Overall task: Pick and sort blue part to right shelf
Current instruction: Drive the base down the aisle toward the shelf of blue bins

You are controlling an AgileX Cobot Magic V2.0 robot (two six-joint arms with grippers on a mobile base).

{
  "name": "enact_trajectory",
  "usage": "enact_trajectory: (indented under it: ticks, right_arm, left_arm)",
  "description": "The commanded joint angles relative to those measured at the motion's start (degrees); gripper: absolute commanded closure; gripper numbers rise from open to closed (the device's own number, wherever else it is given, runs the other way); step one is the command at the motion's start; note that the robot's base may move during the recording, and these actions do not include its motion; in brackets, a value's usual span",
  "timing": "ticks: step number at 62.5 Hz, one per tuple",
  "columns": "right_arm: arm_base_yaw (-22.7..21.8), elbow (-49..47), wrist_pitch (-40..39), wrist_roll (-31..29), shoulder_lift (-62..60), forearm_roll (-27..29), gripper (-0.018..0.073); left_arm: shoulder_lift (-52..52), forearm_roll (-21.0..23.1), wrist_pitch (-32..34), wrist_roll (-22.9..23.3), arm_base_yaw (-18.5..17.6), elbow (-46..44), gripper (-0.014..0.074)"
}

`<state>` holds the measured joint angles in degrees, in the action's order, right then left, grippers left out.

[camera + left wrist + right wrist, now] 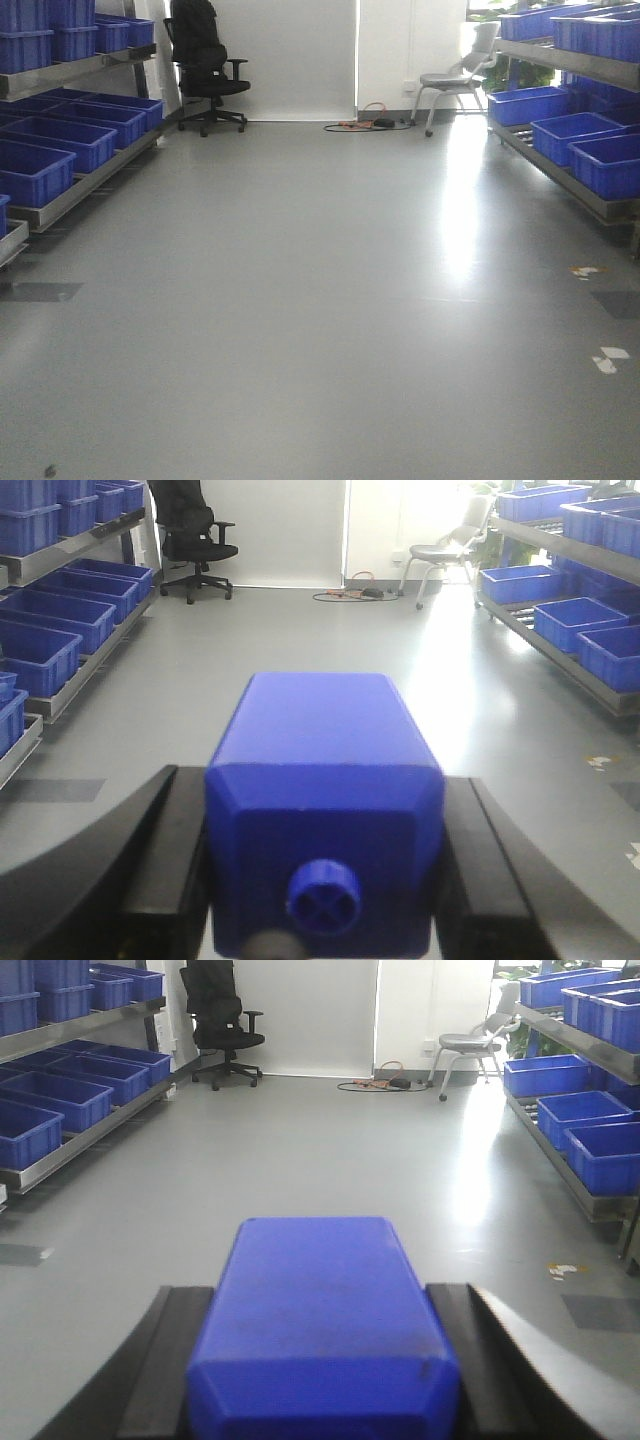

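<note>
In the front view we saw a grey floor [300,300] running between racks of blue bins [45,165], with the right shelf [570,62] along the right edge. In the left wrist view the left hand [322,810] was clamped on the blue part [320,730] at bottom centre, its cap [325,898] facing the camera. In the right wrist view the right hand [322,1305] was clamped on a wider blue block [318,1260] at bottom centre.

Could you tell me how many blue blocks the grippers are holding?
2: the knobbed blue block in the left gripper; the other blue block, knob unseen, in the right gripper.
</note>
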<state>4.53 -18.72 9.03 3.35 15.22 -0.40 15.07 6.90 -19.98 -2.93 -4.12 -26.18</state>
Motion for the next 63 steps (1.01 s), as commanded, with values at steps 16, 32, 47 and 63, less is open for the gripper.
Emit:
enact_trajectory:
  ticks: [16,32,47,63]
  right_arm:
    - [-0.25,-1.73,-5.41,-0.63,0.43,-0.62,0.0153]
    - [-0.25,-1.73,-5.41,-0.63,0.43,-0.62,0.0153]
    - [-0.25,-1.73,-5.41,-0.63,0.43,-0.62,0.0153]
    - [-0.25,-1.73,-5.41,-0.63,0.43,-0.62,0.0153]
  left_arm:
    - [0.78,0.19,5.06,-0.05,0.03,-1.70,0.0210]
    - [0.78,0.19,5.06,-0.05,0.03,-1.70,0.0210]
    - [0.78,0.19,5.06,-0.05,0.03,-1.70,0.0210]
    - [0.78,0.19,5.06,-0.05,0.03,-1.70,0.0210]
